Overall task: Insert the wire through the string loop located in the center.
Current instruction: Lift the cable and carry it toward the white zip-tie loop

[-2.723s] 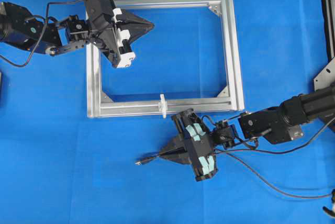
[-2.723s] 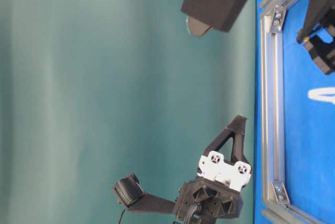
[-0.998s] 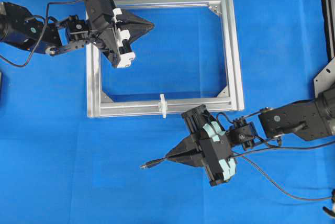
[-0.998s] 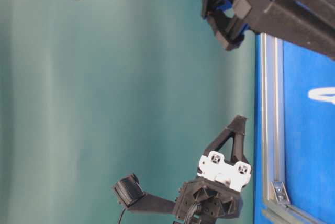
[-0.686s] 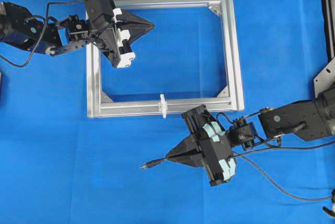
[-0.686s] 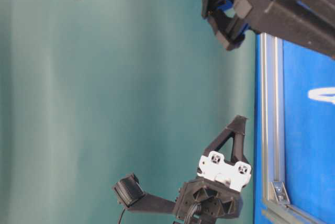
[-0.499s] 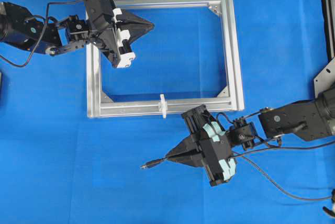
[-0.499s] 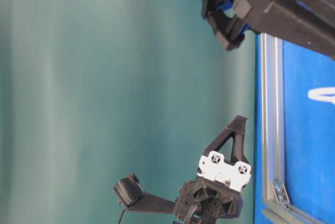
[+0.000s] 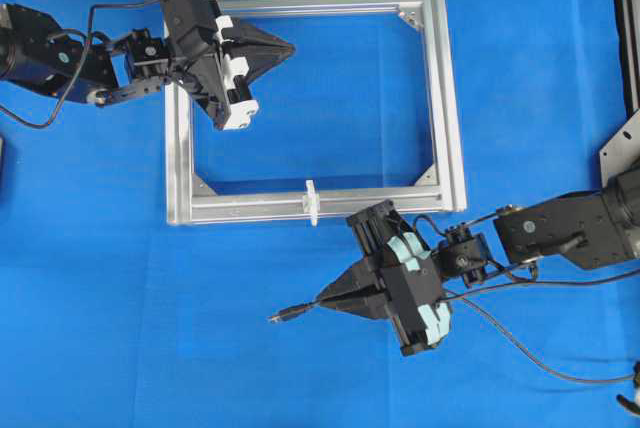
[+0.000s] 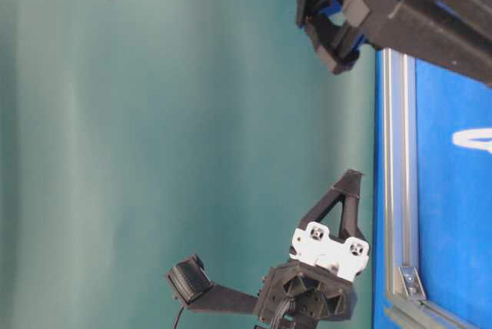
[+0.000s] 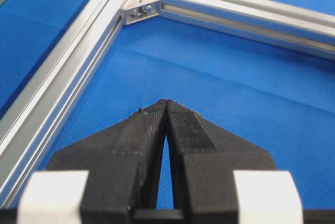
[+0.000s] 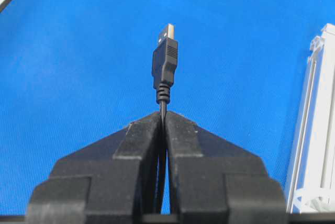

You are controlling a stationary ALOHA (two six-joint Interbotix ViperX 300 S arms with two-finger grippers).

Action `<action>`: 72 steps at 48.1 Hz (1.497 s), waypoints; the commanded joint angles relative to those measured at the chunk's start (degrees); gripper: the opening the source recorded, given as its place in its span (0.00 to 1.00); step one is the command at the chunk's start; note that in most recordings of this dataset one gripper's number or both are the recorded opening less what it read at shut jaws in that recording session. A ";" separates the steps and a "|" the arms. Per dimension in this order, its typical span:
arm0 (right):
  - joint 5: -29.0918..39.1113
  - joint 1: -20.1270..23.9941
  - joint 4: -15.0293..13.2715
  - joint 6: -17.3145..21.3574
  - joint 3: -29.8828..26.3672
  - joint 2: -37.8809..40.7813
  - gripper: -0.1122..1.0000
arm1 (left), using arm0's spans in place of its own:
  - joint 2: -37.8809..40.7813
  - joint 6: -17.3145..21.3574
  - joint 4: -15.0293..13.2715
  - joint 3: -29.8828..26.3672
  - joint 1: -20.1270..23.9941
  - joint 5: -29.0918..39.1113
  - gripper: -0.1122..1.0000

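The wire [image 12: 165, 64], clenched by the right hand [image 12: 163, 115], hides its length behind the fingers [image 12: 141, 135].

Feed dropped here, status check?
Right claw shut on wire. Left claw shut, empty. Plug short of loop; nothing between.

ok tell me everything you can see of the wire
The wire is a thin black cable ending in a moulded black USB plug with a ribbed strain relief and a silver metal tip. The right tool is shut on the cable just behind the plug, so the plug sticks straight out past the fingertips. In the overhead view the plug points left, outside the frame and short of the loop, touching neither. The rest trails right over the blue cloth.
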 commanded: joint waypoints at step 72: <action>-0.35 -2.72 0.35 0.00 12.57 -10.55 0.08 | -1.76 0.09 0.18 -1.05 -0.09 -0.26 0.10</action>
